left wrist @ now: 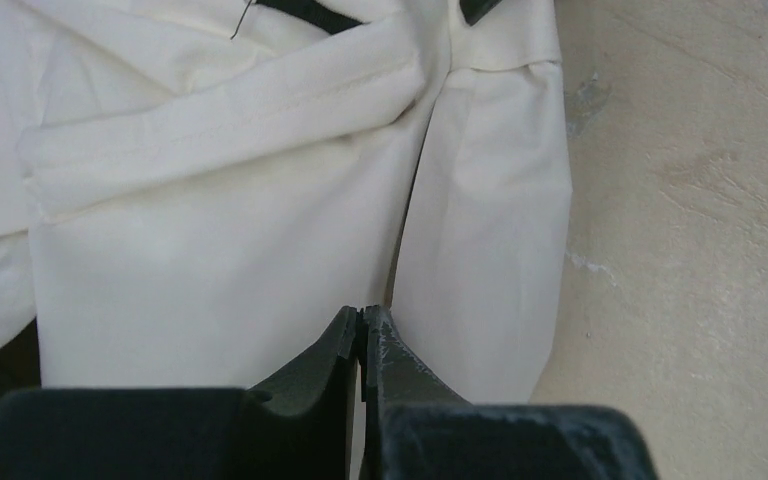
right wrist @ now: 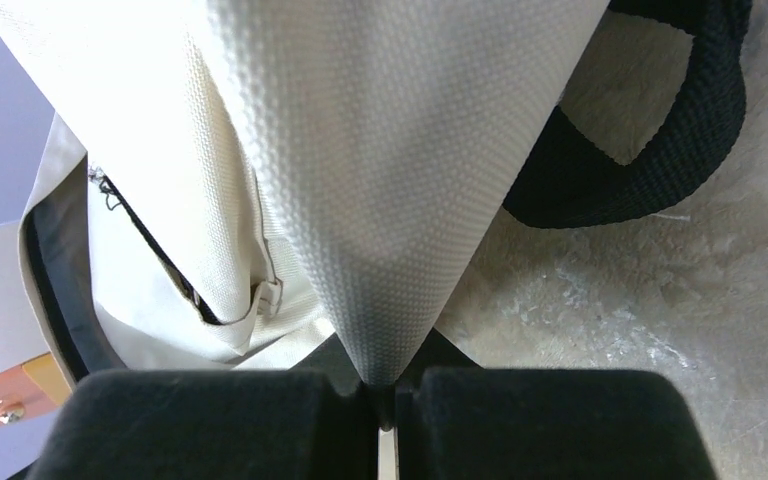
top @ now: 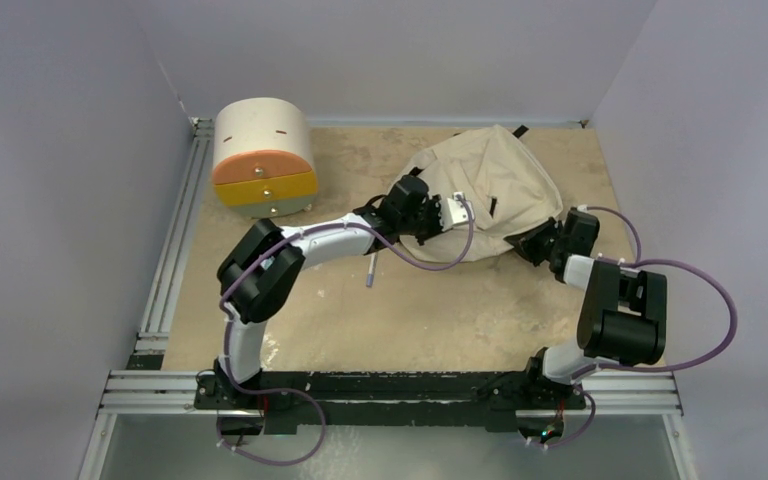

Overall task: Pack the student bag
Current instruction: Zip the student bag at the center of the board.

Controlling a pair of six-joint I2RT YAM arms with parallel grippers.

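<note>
1. The student bag (top: 495, 180) lies slumped on the surface (top: 410, 320), right of centre in the upper half of the overhead view. The drawer box (top: 263, 160) stands well apart from it at upper left.
2. My right fingers (right wrist: 400, 392) are closed on the bag. In my right wrist view a cone of woven cream cloth narrows down and ends pinched between them, at the bottom centre of the frame.
3. Past that pinch, a black strap (right wrist: 660, 150) loops on the surface at upper right. A dark zip line (right wrist: 190, 280) runs down the bag's side at lower left. I cannot tell from here whether that zip stands open enough to take anything.
4. My left fingers (left wrist: 355, 335) are pressed together at the bag's left edge, with their tips right at a crease in the cloth. Whether any cloth is caught between them, I cannot tell.
5. A small pen-like stick (top: 370, 270) lies on the bare surface, below and left of the bag and outside it.
6. My judgement is that packing has hardly begun. I have the bag in hand on one side, but no opening is held wide in these views and I see nothing going in.
7. What is left, as I read it, is to spread an opening, put the loose item inside and then close the bag.
</note>
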